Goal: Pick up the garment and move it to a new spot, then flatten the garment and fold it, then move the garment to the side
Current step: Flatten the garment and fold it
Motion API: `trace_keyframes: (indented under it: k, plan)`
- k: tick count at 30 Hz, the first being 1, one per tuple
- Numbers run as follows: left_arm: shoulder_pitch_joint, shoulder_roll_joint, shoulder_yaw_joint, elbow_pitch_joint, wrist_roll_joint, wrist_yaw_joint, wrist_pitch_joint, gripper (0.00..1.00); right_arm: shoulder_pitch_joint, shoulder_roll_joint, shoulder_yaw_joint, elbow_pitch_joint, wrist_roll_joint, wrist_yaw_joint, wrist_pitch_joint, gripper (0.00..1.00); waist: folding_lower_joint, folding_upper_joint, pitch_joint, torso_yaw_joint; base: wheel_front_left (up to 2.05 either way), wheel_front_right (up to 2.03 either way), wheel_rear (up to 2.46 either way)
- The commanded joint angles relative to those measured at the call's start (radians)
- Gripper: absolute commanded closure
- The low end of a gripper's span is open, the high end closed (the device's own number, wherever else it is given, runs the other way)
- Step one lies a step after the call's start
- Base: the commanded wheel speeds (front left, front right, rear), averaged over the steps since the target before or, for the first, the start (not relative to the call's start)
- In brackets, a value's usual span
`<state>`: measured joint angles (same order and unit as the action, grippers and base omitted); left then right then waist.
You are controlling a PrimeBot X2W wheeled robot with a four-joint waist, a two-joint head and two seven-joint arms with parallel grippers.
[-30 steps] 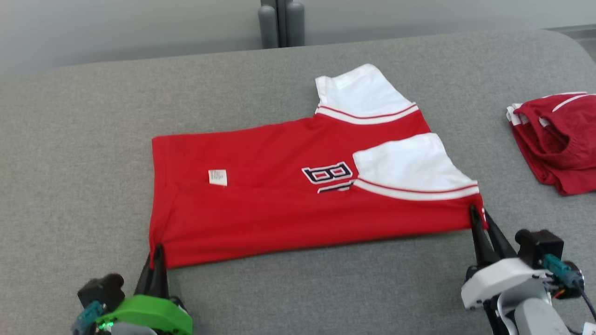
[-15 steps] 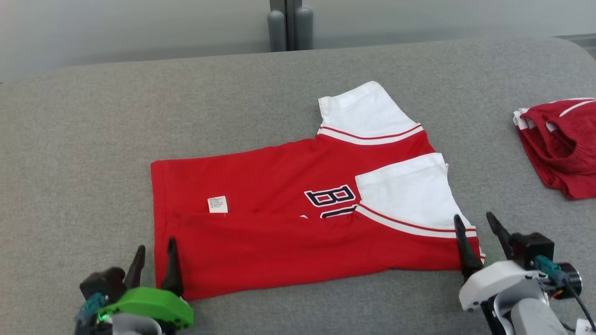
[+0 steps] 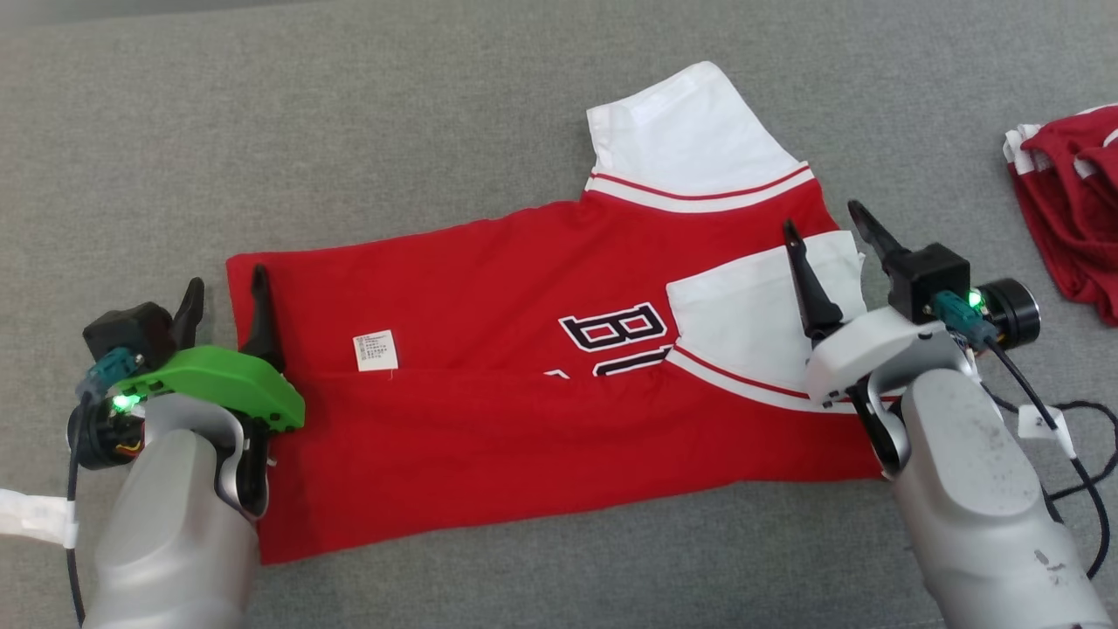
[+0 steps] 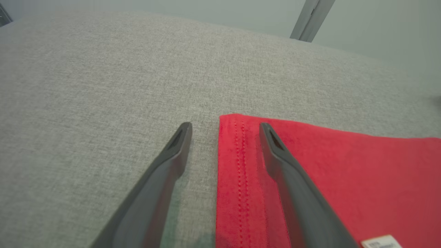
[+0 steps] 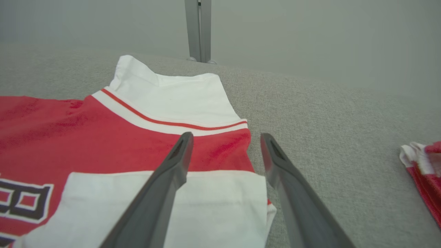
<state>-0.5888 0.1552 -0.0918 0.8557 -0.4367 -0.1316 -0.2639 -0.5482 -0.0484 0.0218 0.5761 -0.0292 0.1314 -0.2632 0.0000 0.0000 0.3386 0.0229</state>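
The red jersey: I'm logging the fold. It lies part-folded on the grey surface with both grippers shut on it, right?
Not shut. The red jersey lies part-folded on the grey surface, but the left gripper and right gripper are both open, fingers spread and gripping nothing, as each wrist view shows.

We get bright, even light, with faint shadow beneath the garment (image 3: 524,437). Both wrist views blur toward their bottom edges.

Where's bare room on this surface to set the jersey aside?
Widest: grey surface beyond and left of the red jersey. Narrower: strip between it and the other red garment. Crowded at the jersey's ends, under the left tool and right tool.
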Motion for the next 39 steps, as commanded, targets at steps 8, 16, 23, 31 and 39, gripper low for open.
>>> trace_keyframes:
  k: [8, 16, 23, 31, 39]
  plan:
    - [-0.088, 0.02, -0.107, 0.079, -0.07, 0.003, 0.002, 0.68, -0.217, -0.012, 0.039, 0.138, -0.067, -0.002, 0.02, 0.0, 0.0, 0.0, 0.103, 0.01, 0.0, 0.0, 0.0]
    - [-0.121, 0.015, -0.164, -0.001, -0.091, 0.003, 0.003, 1.0, -0.43, -0.036, 0.034, 0.296, -0.086, -0.002, 0.092, 0.0, 0.0, 0.0, 0.156, 0.072, 0.0, 0.0, 0.0]
    - [-0.139, 0.002, -0.205, -0.121, -0.096, 0.003, 0.0, 1.0, -0.577, -0.051, -0.012, 0.439, -0.099, -0.002, 0.163, 0.0, 0.0, 0.0, 0.202, 0.142, 0.0, 0.0, 0.0]
    - [-0.126, -0.009, -0.24, -0.189, -0.101, 0.003, 0.0, 1.0, -0.639, -0.046, -0.055, 0.574, -0.117, -0.001, 0.226, 1.0, 0.0, 0.0, 0.222, 0.182, 0.0, 0.0, 0.0]
    - [-0.108, 0.007, -0.188, -0.243, -0.08, 0.003, 0.0, 1.0, -0.684, -0.068, -0.132, 0.504, -0.181, -0.002, 0.037, 1.0, 0.0, 0.0, 0.202, 0.167, 0.0, 0.0, 0.0]
